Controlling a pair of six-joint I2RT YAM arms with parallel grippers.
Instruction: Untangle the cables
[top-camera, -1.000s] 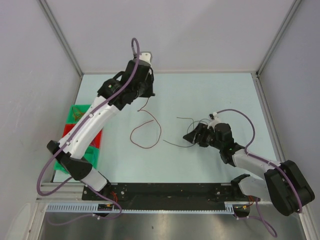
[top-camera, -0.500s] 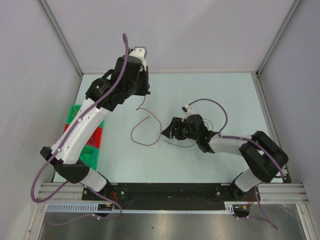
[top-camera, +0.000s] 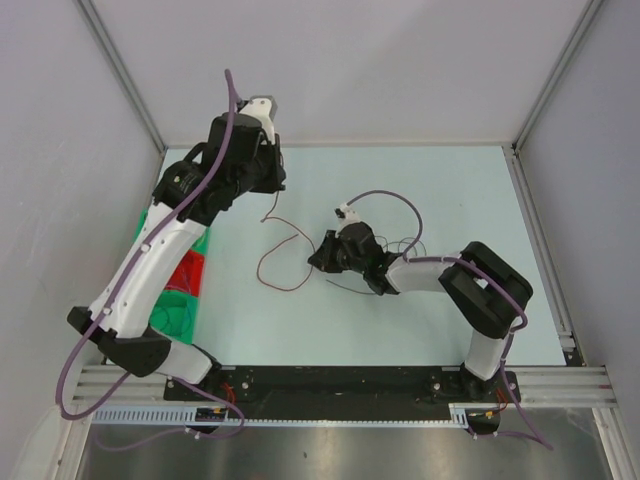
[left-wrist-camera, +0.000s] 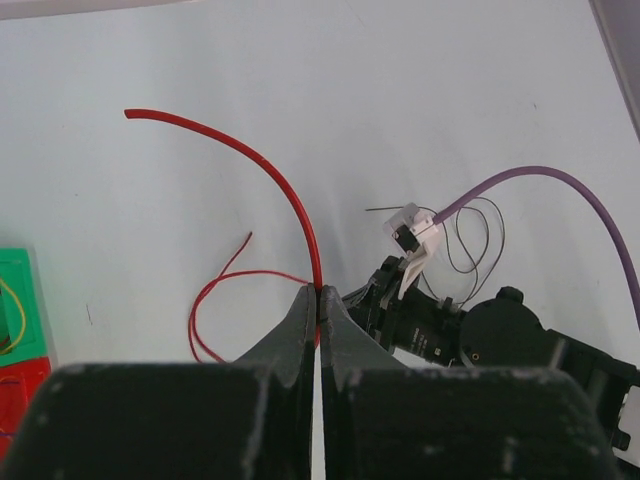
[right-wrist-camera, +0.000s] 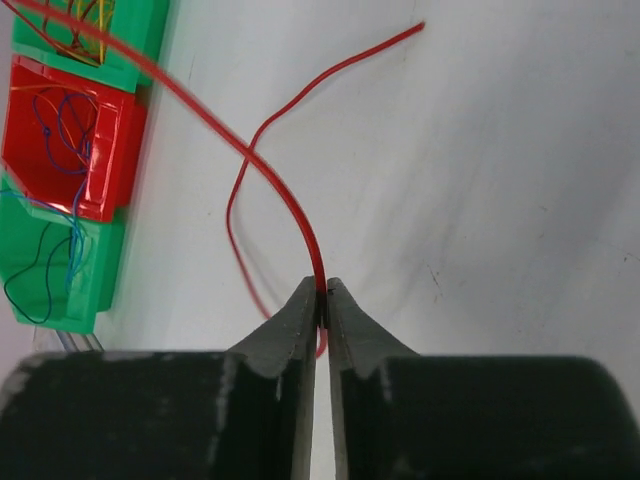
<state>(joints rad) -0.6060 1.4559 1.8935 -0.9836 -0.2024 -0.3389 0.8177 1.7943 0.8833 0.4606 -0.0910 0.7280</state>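
A thin red cable (top-camera: 287, 262) lies in a loop on the pale table. My left gripper (top-camera: 274, 188) is shut on its upper part and holds that end above the table; in the left wrist view the cable (left-wrist-camera: 290, 190) arcs up out of the closed jaws (left-wrist-camera: 318, 296). My right gripper (top-camera: 314, 258) is shut on the same cable at the loop's right side; the right wrist view shows the cable (right-wrist-camera: 262, 128) rising from its jaws (right-wrist-camera: 322, 290). A few hair-thin dark cables (top-camera: 400, 245) lie behind the right gripper, also seen in the left wrist view (left-wrist-camera: 470, 232).
Green and red trays (top-camera: 186, 278) with thin blue, red and yellow wires stand at the table's left edge, also in the right wrist view (right-wrist-camera: 70, 130). Grey walls enclose the table on three sides. The right arm's mauve cable (top-camera: 385, 197) arches over the middle.
My right gripper has moved left across the table to the red cable's loop. My left gripper has moved left with the cable's upper end, dragging the loop slightly left.
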